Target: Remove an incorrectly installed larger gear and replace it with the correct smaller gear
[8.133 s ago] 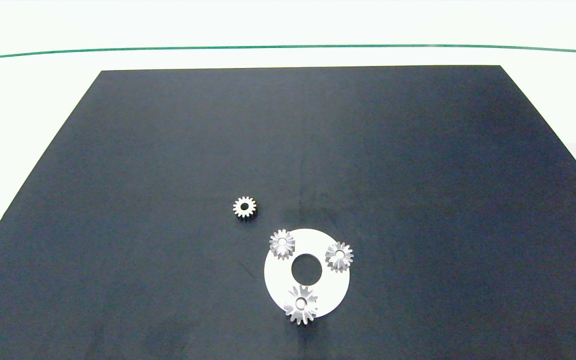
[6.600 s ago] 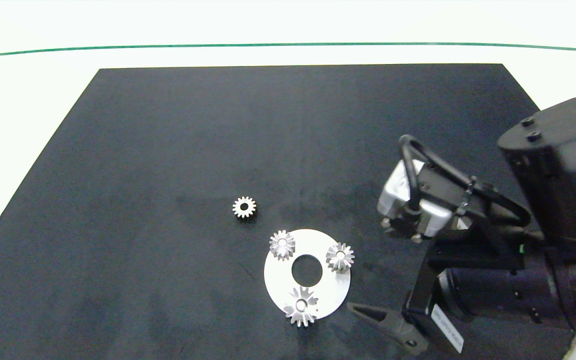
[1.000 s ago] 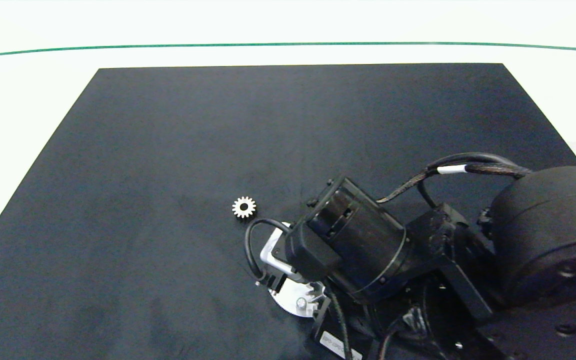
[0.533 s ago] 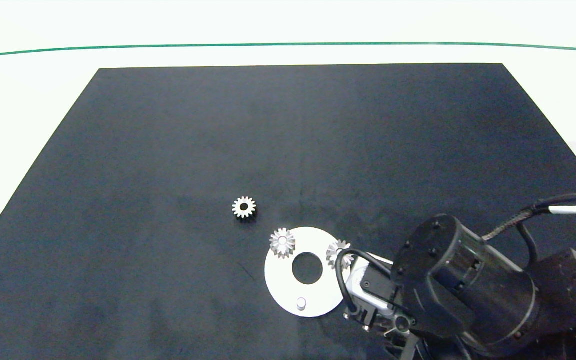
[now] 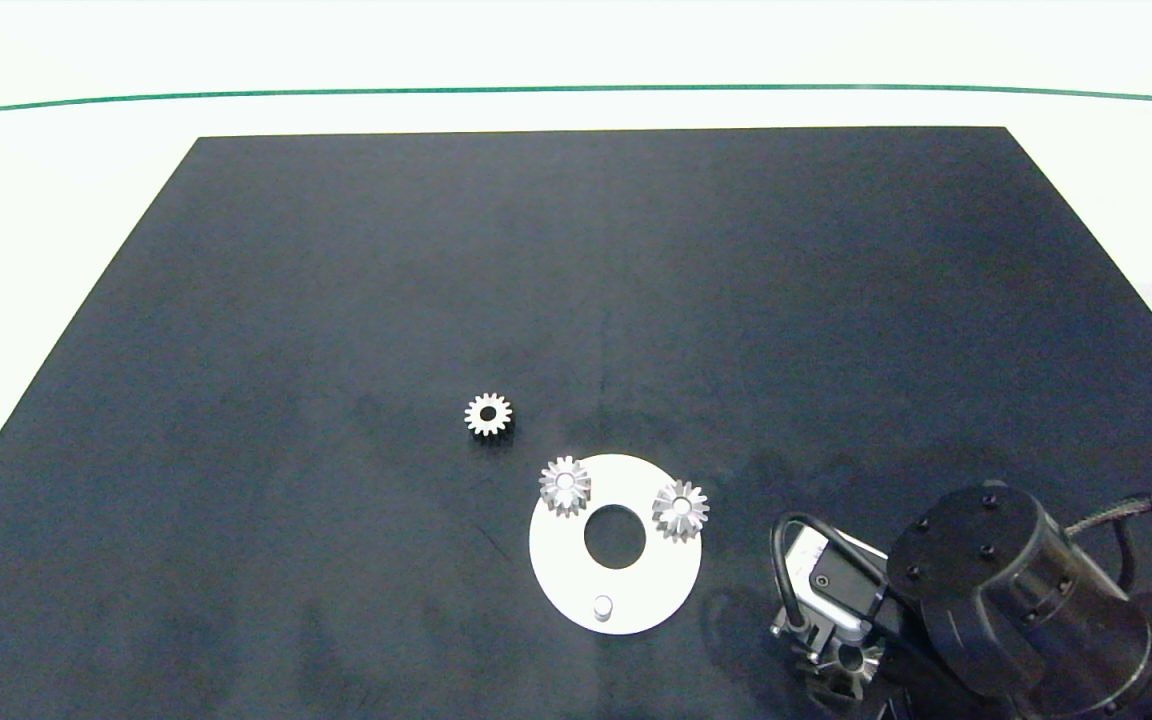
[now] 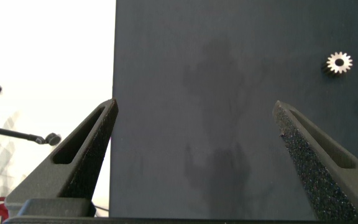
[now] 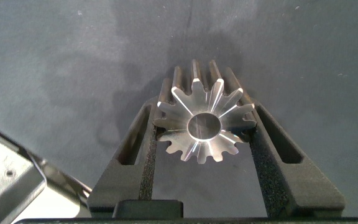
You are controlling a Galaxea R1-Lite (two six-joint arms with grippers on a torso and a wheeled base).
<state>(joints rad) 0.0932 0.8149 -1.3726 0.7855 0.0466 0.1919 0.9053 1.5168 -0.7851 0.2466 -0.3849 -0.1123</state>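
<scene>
We see the right end effector at the near right corner of the dark matte tabletop, its two grey fingers pinching the shiny silver star-like larger gear with long pointed teeth from both sides. The gear is held to the right of the flat white ring-shaped disc, well clear of it; in the head view only part of it shows under the dark arm. On the disc we see two small darker grey gears with pointed teeth, one at the far left edge and one at the far right edge, and a short bare peg at the near edge with nothing on it. The small whitish flat gear with stubby teeth lies on the tabletop beyond the disc and to its left, near the disc but apart from it. The left end effector hangs over the tabletop's left edge with its fingers spread wide and nothing between them.
</scene>
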